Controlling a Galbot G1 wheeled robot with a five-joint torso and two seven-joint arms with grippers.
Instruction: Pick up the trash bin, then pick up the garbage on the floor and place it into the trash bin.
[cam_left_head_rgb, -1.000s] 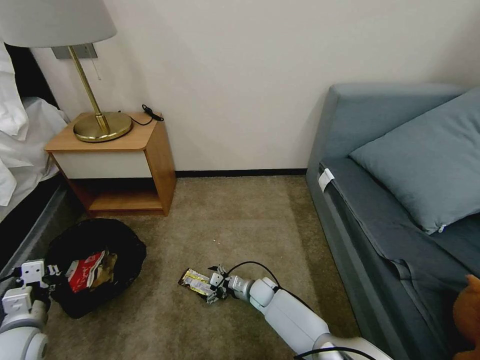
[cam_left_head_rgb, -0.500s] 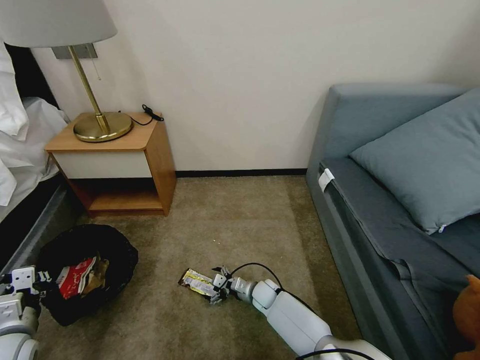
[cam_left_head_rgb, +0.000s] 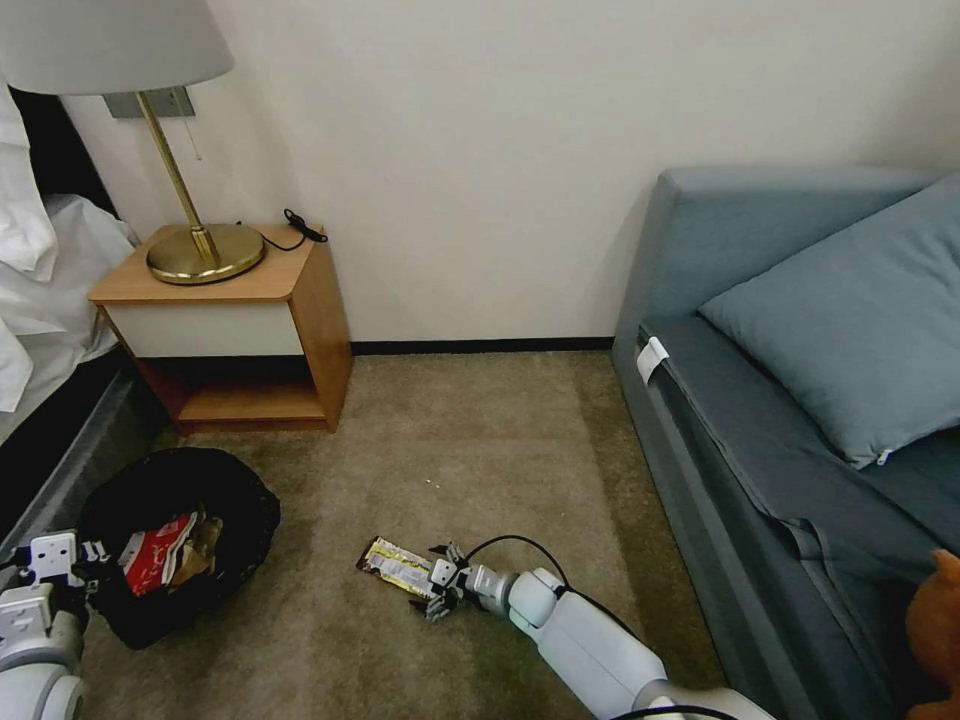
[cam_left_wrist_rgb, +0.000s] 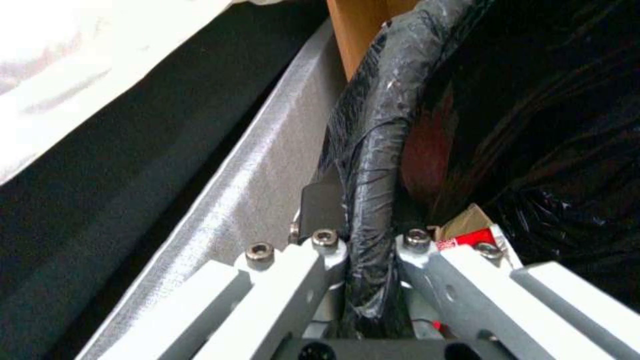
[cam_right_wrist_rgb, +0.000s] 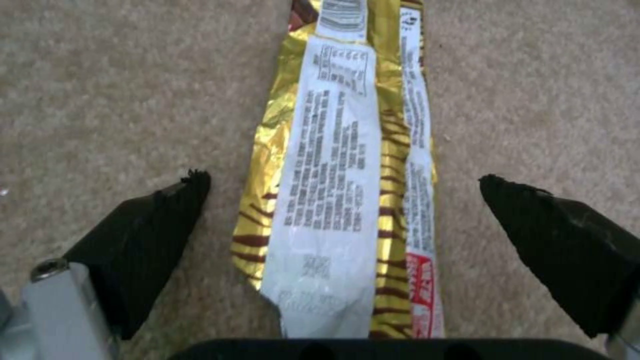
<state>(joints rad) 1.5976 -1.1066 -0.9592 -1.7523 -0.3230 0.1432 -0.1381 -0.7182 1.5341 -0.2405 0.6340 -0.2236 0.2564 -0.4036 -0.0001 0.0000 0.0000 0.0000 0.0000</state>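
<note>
The left gripper (cam_left_wrist_rgb: 370, 250) clamps the trash bin (cam_left_head_rgb: 185, 540) rim beside the bed (cam_left_head_rgb: 40, 300); the right gripper (cam_left_head_rgb: 440, 588), jaws spread, straddles the wrapper (cam_right_wrist_rgb: 347, 200) on the carpet (cam_left_head_rgb: 480, 450).

1. One small round black waste bin (cam_left_head_rgb: 180, 545), lined with a crinkly black plastic bag, on the carpet.
2. Two litter pieces inside the bin: one red-and-white packet (cam_left_head_rgb: 152, 552) and one piece of crumpled brown paper (cam_left_head_rgb: 205, 540).
3. One flat gold-and-white snack wrapper (cam_left_head_rgb: 397, 567) on the carpet.
4. Two grippers: one left gripper (cam_left_wrist_rgb: 370, 255) and one right gripper (cam_right_wrist_rgb: 340, 225).
5. One wooden bedside table (cam_left_head_rgb: 225, 330).
6. One brass lamp (cam_left_head_rgb: 170, 140) with a pale shade.
7. One grey-blue sofa (cam_left_head_rgb: 740, 300).
8. One grey-blue cushion (cam_left_head_rgb: 850, 320).
</note>
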